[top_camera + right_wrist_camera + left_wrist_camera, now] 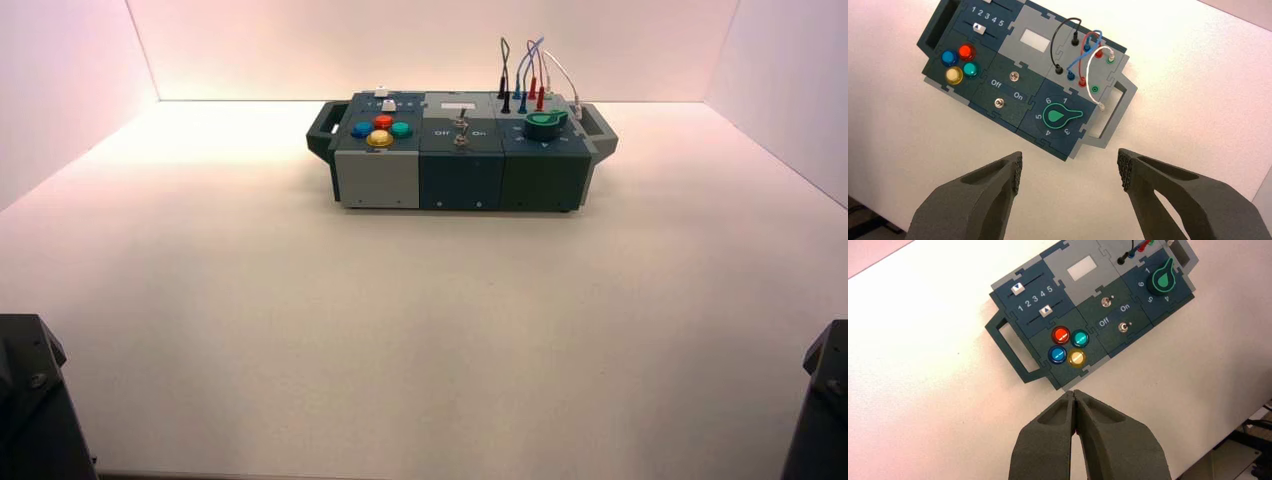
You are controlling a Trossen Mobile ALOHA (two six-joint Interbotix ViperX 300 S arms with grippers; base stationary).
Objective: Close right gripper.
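My right gripper (1070, 170) is wide open and empty, held above the bare table short of the box (998, 92). Its fingers (1008, 172) stand far apart with nothing between them. My left gripper (1075, 396) is shut and empty, also above the table in front of the box (1020, 367). In the high view only the arms' dark bases show, the left one (30, 400) at the near left corner and the right one (822, 400) at the near right corner. The box (380, 180) stands far back at the middle of the table.
The box bears four round buttons (1068, 345), two sliders (1018, 288), two toggle switches (1013, 76) marked Off and On, a green knob (1060, 116) and plugged wires (1085, 55). Dark handles (322, 130) stick out at both ends. White walls enclose the table.
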